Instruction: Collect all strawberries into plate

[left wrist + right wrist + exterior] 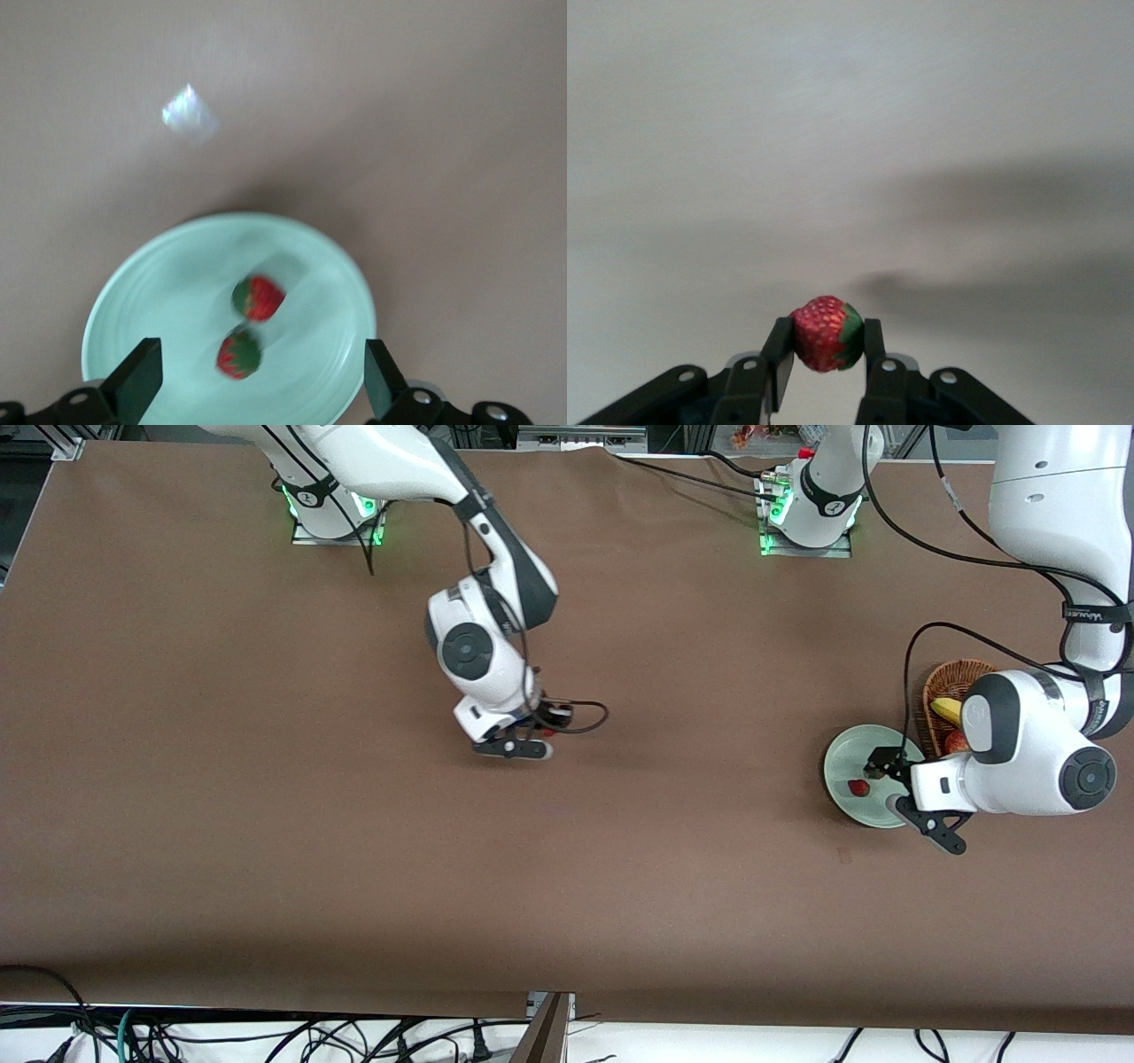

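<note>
The pale mint-green plate (849, 755) lies toward the left arm's end of the table. In the left wrist view two strawberries (259, 297) (238, 352) lie on the plate (159, 292). The front view shows only one of them (858, 786). My left gripper (889, 786) hangs over the plate, open and empty, its fingers (135, 379) wide apart. My right gripper (534, 742) is near the table's middle, low over the bare cloth, shut on the third strawberry (824, 333), which shows in the front view as a red spot (549, 732).
A brown wicker basket (946, 680) with a banana (946, 708) and a red apple (955, 741) stands beside the plate, partly hidden by the left arm. Brown cloth covers the table. Cables hang along the table edge nearest the front camera.
</note>
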